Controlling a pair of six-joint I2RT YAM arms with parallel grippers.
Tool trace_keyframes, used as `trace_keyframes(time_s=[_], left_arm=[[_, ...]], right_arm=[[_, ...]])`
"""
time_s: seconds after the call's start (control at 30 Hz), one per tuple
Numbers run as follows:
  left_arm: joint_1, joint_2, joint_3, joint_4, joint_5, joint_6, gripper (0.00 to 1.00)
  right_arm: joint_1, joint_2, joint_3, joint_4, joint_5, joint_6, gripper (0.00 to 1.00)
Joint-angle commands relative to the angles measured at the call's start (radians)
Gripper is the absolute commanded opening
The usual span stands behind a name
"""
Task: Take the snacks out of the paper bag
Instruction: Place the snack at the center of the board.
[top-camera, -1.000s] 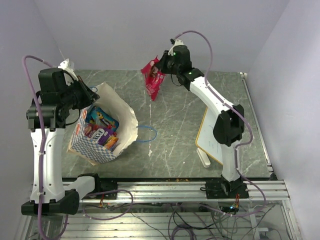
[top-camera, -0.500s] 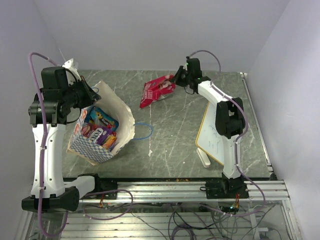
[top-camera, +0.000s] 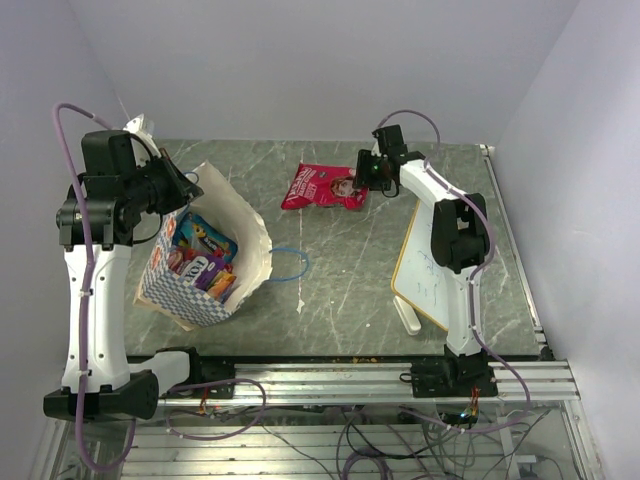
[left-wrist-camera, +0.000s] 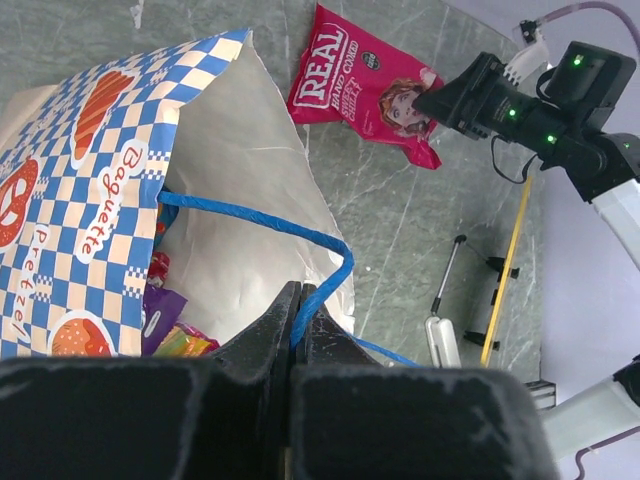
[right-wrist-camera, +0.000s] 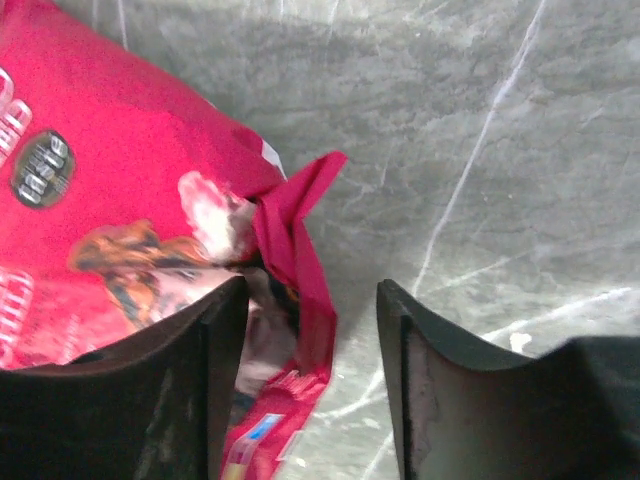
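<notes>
The blue-and-white checkered paper bag (top-camera: 205, 262) (left-wrist-camera: 110, 180) stands open at the left, with several colourful snacks (top-camera: 203, 260) inside. My left gripper (top-camera: 190, 190) (left-wrist-camera: 297, 300) is shut on the bag's blue string handle (left-wrist-camera: 250, 215). A large red snack bag (top-camera: 325, 187) (left-wrist-camera: 365, 85) (right-wrist-camera: 110, 230) lies flat on the table at the back centre. My right gripper (top-camera: 366, 180) (right-wrist-camera: 312, 330) is open at its right corner; the crumpled edge lies between the jaws, loose.
A wood-framed whiteboard (top-camera: 420, 270) lies at the right under the right arm, with a white marker (top-camera: 408, 318) at its near corner. A second blue handle loop (top-camera: 290, 263) trails on the table beside the paper bag.
The right gripper carried the red snack bag down to the table, laid it flat and opened its jaws. The left gripper kept its hold on the handle.
</notes>
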Motion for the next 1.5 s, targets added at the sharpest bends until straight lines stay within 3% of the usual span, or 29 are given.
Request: trace_keyframes(time_s=[0.0,0.07,0.17,0.47,0.6,0.87,0.97,1.1,1.27,1.37,1.47], left_arm=[[0.003,-0.042,-0.011,0.044,0.046,-0.077,0.07],[0.003,-0.065,-0.048,0.069,0.054,-0.106,0.07],[0.003,-0.098,-0.095,0.115,0.077,-0.163,0.07],[0.003,-0.138,-0.134,0.159,0.139,-0.211,0.07],[0.002,-0.124,-0.106,0.164,0.139,-0.213,0.07],[0.003,-0.081,-0.085,0.201,0.144,-0.218,0.07],[0.003,-0.063,-0.067,0.208,0.161,-0.223,0.07],[0.003,-0.04,-0.055,0.2,0.171,-0.21,0.07],[0.003,-0.021,-0.039,0.196,0.175,-0.204,0.07],[0.002,-0.017,-0.043,0.224,0.178,-0.217,0.07],[0.002,-0.006,-0.042,0.251,0.184,-0.227,0.07]], right_arm=[[0.008,-0.05,-0.016,-0.07,-0.005,-0.067,0.62],[0.015,-0.063,-0.031,-0.077,-0.013,-0.065,0.72],[0.03,-0.064,-0.04,-0.122,-0.01,-0.069,0.78],[0.053,-0.151,-0.252,-0.125,0.032,-0.074,0.76],[0.071,-0.183,-0.195,-0.221,0.051,-0.118,0.75],[0.156,-0.423,-0.153,-0.296,0.034,-0.129,0.87],[0.242,-0.473,-0.142,-0.329,-0.07,-0.081,0.88],[0.322,-0.543,-0.181,-0.24,-0.289,0.073,0.89],[0.383,-0.505,-0.181,-0.185,-0.589,0.173,0.88],[0.43,-0.465,-0.149,-0.263,-0.623,0.09,0.88],[0.495,-0.378,-0.028,-0.426,-0.541,-0.012,0.86]])
